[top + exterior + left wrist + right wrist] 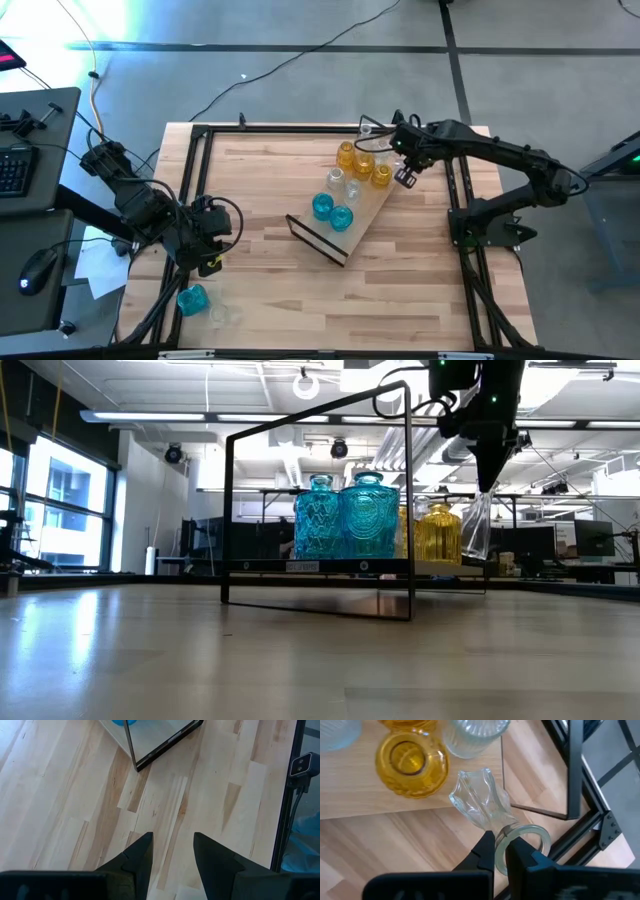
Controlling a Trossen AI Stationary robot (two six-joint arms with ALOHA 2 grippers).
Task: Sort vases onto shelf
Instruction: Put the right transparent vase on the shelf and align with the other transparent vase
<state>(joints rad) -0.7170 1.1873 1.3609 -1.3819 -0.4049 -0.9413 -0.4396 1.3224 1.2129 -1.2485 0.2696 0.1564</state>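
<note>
Right fingers [502, 851]: pinched on the rim of a clear vase [485, 805], which hangs tilted beside the shelf's far end, upper centre-right of the high view.
Left fingers [172, 851]: parted a moderate way, holding nothing, over bare worktop [65, 815] in the lower left of the high view.
Shelf [345, 236]: lies diagonally mid-frame in the high view, with a black wire frame [318, 510] at its near end.
Vases on shelf: two teal vases [331, 211] at the lower end, two clear ones in the middle, three amber vases [362, 163] and two more clear ones at the upper end.
Off the shelf: one teal vase [192, 298] and, just beside it, what looks like a clear one, near the worktop's lower-left corner.
Low view: teal vases in front, amber behind them.
</note>
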